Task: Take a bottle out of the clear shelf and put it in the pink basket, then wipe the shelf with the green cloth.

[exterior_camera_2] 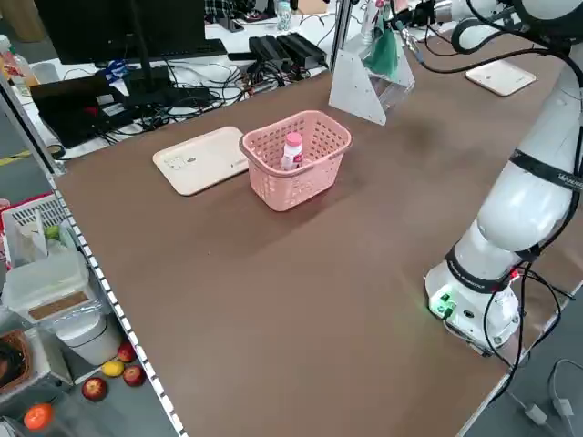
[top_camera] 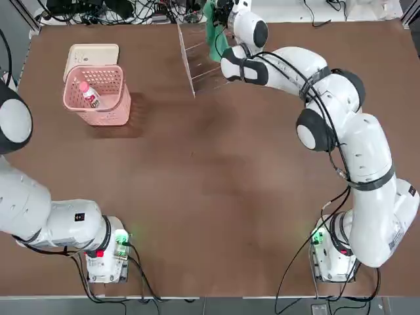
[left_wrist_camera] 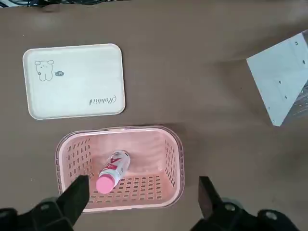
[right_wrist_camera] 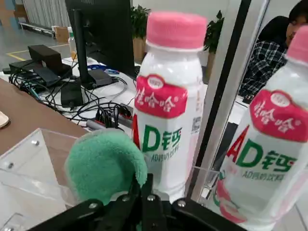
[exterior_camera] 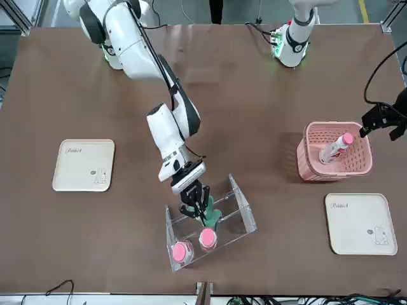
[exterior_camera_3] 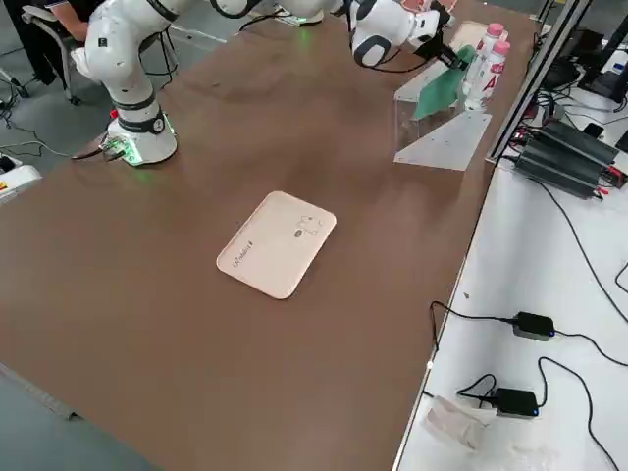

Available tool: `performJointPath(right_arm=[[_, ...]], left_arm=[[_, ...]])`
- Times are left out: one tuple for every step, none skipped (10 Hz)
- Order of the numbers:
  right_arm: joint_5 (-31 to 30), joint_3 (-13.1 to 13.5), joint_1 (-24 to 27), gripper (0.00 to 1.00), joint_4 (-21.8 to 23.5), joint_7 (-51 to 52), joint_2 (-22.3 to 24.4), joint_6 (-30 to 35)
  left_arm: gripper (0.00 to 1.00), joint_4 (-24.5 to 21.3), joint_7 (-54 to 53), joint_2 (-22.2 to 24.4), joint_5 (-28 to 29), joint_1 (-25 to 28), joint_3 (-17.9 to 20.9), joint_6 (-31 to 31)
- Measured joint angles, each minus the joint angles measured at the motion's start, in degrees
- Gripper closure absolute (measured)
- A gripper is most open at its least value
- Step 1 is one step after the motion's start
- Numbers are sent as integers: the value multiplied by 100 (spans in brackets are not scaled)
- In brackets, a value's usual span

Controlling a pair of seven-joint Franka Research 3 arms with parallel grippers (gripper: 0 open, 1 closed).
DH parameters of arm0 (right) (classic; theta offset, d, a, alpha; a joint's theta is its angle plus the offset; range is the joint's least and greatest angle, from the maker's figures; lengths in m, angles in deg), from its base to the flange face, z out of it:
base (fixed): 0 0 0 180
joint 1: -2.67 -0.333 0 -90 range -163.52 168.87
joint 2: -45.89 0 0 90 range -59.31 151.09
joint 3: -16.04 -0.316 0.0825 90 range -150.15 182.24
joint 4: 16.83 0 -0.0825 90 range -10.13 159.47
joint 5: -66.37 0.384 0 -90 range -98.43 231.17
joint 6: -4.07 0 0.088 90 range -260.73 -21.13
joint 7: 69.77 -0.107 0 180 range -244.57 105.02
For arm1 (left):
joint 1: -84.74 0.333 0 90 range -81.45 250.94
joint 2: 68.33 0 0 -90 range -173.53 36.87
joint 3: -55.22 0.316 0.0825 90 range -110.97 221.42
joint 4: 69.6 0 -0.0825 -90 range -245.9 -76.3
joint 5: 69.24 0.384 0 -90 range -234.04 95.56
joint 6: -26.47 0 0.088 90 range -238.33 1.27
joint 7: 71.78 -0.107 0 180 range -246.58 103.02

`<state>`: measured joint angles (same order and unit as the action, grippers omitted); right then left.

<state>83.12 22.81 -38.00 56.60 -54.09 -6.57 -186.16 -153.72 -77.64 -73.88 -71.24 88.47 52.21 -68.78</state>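
My right gripper (exterior_camera: 194, 198) reaches into the clear shelf (exterior_camera: 236, 204) at the far side of the table, shut on the green cloth (top_camera: 214, 29), which hangs against a tier. Two bottles (right_wrist_camera: 169, 103) with pink caps stand in the shelf just behind the cloth (right_wrist_camera: 105, 164). A third bottle (top_camera: 88, 94) lies inside the pink basket (top_camera: 117, 111) at the far left. My left gripper (left_wrist_camera: 142, 187) hovers beside and above the basket (left_wrist_camera: 174, 159), open and holding nothing.
One cream tray (top_camera: 91, 54) lies right behind the basket. A second cream tray (exterior_camera: 84, 165) lies on the robot's right side of the table. Cables and power bricks (exterior_camera_3: 535, 152) run along the far edge behind the shelf.
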Motion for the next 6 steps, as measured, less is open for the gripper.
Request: performJointPath(right_arm=[[0,-8,-30,97,-2,-2,-82,-2],[0,-32,-71,97,-15,-20,-152,-15],[2,-69,-117,97,-47,-108,-187,-10],[2,-100,-179,97,-118,-276,-197,29],[2,-111,-234,97,-255,-397,-201,139],[2,-113,-259,97,-412,-441,-203,290]], left_arm=[[0,0,0,-34,0,7,3,0],[0,-1,0,-71,0,11,7,-3],[0,0,0,-90,0,13,7,-5],[0,0,0,-94,0,14,7,-6],[0,1,0,-94,0,10,5,-6],[0,1,0,-94,0,7,2,-6]])
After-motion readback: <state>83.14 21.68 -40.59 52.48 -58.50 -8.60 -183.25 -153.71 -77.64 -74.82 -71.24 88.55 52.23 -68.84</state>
